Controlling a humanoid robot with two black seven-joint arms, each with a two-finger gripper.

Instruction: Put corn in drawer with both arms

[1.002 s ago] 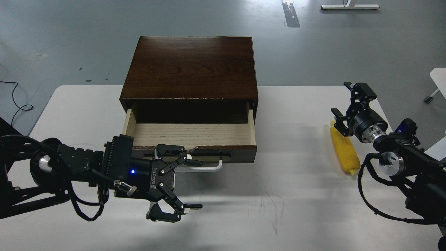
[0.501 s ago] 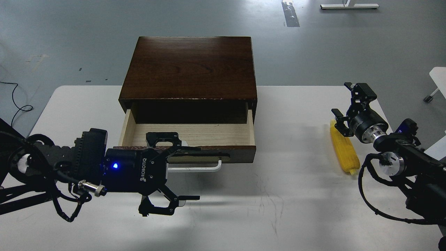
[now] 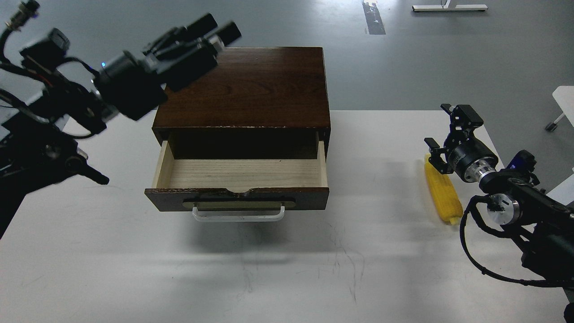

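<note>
My right claw point(image 3: 441, 134) stands open, with the corn point(image 3: 443, 195) lying just below it on the tabletop point(image 3: 381, 251). The corn looks stiff and light, so I would grip its thick middle. My left claw point(image 3: 219, 31) is blurred; I cannot tell its state.

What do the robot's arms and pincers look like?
Both arms are black with loose black cables looping along them. The right arm has shiny silver joint rings, and its right pincer is black with two jointed metal fingers. The left pincer is black too, blurry, with a tiny blue light behind it.
</note>
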